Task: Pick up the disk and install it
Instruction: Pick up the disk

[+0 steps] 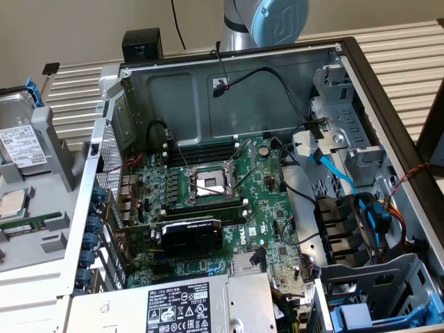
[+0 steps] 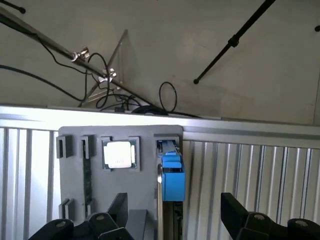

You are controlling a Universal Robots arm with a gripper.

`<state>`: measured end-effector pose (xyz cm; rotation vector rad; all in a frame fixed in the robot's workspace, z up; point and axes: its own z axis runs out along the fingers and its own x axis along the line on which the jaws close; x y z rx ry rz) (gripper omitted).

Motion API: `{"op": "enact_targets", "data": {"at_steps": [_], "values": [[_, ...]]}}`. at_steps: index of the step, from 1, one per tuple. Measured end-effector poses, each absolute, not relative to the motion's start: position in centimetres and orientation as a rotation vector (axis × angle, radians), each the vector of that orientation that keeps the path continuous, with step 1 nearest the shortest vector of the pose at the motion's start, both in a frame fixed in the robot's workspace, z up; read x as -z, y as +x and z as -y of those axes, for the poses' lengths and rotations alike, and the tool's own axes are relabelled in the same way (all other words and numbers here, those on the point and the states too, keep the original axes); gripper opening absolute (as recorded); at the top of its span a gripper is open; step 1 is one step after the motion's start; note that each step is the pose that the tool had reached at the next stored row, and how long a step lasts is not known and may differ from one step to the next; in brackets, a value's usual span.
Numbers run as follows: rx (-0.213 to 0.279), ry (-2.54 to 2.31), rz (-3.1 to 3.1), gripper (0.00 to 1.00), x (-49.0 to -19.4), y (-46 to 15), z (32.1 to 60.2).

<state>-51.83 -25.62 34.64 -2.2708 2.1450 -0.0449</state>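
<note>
While claw [image 2: 177, 216] hangs wide open, gripping nothing, blue-framed disk [image 2: 172, 180] stands in slot of grey holder [image 2: 75, 195], lined up with gap between fingers [image 2: 117, 210], not touching. Holder sits at exterior view's left, outside computer case [image 1: 180, 97]. Risks: claw comes off-centre, fingers bump disk, disk tips or jams. CPU chip [image 2: 119, 154] just beside gets knocked. Weak pinch, disk slips, falls on motherboard [image 1: 208, 201]. Loose blue cable [image 1: 333, 170] near drive bay [image 1: 368, 305] snags disk.
</note>
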Motion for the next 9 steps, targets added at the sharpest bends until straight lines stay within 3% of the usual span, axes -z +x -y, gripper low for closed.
{"op": "enact_targets", "data": {"at_steps": [9], "values": [[0.045, -2.276, -2.14, 0.83, -33.0, -51.8, 25.6]]}}
